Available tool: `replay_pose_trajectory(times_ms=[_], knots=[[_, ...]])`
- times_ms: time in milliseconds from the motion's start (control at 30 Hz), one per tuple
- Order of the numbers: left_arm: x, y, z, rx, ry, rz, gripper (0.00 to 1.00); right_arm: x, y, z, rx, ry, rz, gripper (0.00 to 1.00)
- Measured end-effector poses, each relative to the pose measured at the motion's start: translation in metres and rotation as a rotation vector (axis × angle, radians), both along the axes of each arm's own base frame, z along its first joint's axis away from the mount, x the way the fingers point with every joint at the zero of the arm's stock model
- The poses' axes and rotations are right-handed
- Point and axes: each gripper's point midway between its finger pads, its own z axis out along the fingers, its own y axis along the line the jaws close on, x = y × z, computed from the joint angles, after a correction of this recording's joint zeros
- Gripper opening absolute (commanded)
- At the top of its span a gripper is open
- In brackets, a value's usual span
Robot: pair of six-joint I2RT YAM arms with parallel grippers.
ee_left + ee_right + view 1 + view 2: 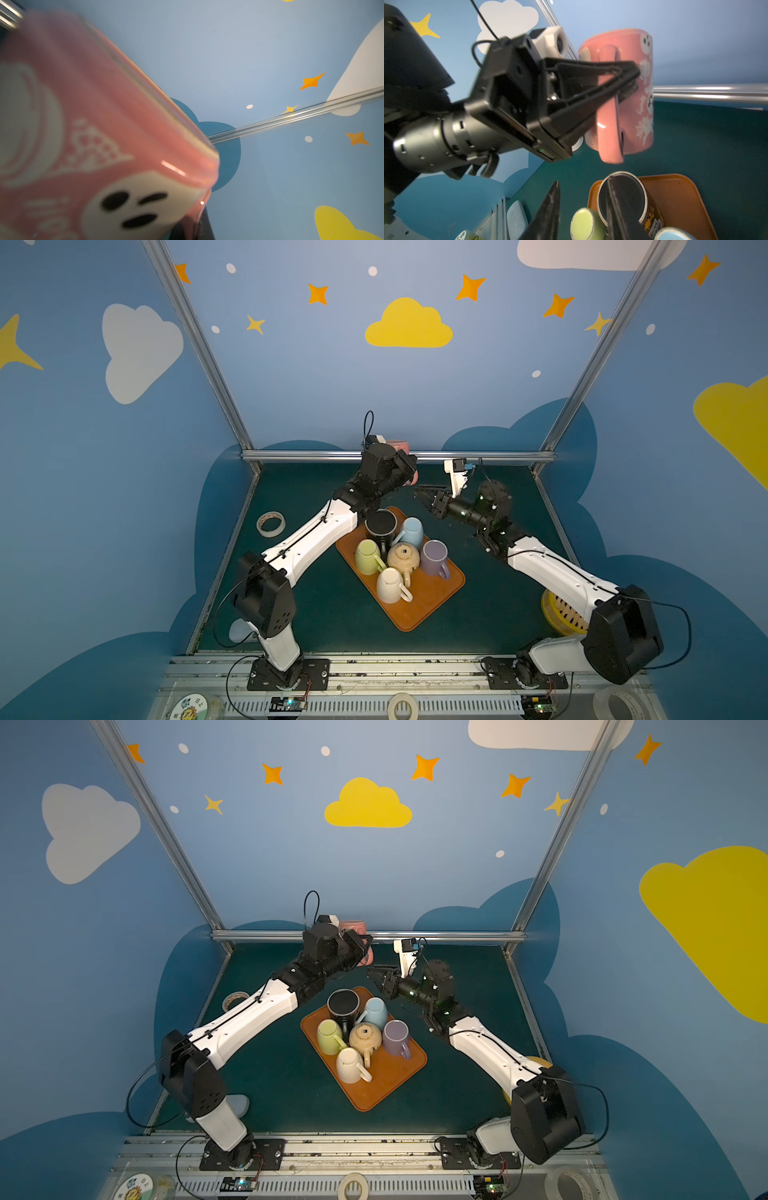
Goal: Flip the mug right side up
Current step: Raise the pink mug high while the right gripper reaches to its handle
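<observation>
Pink mug [629, 47] aloft beyond tray [419, 605] far end, handle clamped in left gripper [631, 83] jaws. Right gripper [420, 493] jaws apart, empty, near tray far end. Remaining, likely: set down upright.

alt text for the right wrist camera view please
The left gripper is shut on the handle of a pink mug, holding it above the green table. Below, the open fingers of the right gripper frame an orange tray of mugs.
</observation>
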Motion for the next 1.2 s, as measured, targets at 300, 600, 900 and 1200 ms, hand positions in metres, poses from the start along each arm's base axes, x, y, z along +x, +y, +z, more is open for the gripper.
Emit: replay_pose_trajectory(times_ms=[300, 600, 900, 1200], knots=[[0.006, 0.002, -0.003, -0.018, 0.037, -0.005, 0.04, 0.021, 0.010, 0.013, 0.007, -0.033, -0.015, 0.31], [0.010, 0.006, 0.003, -0.029, 0.030, -0.001, 0.04, 0.025, 0.011, 0.008, -0.010, -0.033, -0.021, 0.24], [0.013, 0.013, 0.001, -0.026, 0.043, 0.017, 0.04, 0.036, 0.016, 0.004, -0.018, -0.030, -0.028, 0.26], [0.013, 0.014, 0.008, -0.021, 0.025, 0.020, 0.04, 0.042, 0.009, 0.001, -0.025, -0.022, -0.057, 0.31]])
